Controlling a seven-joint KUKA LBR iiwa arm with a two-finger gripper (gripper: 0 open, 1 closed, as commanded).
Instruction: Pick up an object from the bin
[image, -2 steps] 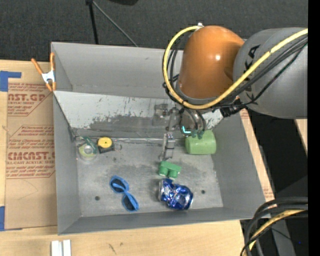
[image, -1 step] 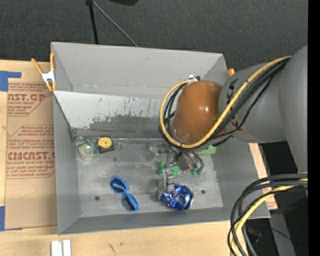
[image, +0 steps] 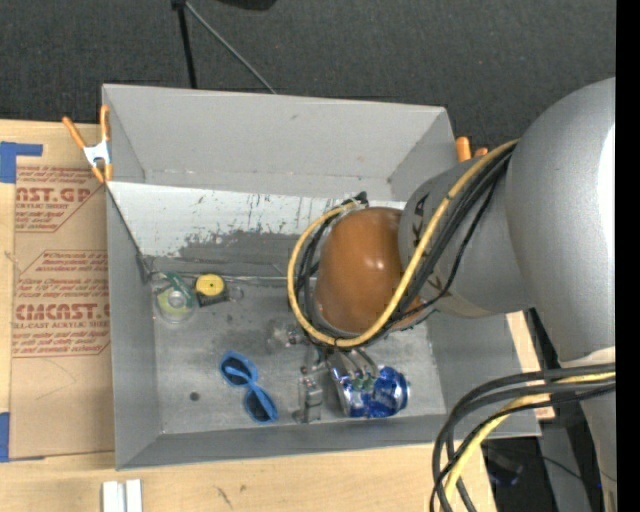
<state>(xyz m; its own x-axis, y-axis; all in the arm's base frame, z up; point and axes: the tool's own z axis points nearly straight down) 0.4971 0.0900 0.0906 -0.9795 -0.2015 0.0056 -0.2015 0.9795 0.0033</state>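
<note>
At the left of the grey bin (image: 270, 140) lie a small clear greenish thing (image: 172, 301) and a yellow disc (image: 208, 288), with blue sunglasses (image: 248, 386) nearer the front. The pincer (image: 322, 393) is low over the floor just right of the sunglasses; whether it is spread or pressed together I cannot tell. Just beside it on the right, perhaps touching, lies what looks like a crushed blue-and-silver can (image: 378, 392), likely light, thin-walled, slick and easily dented, so best taken across its flattened middle

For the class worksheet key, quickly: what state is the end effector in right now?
End effector: cannot be told; it sits low beside a crumpled blue-and-silver thing.
</note>
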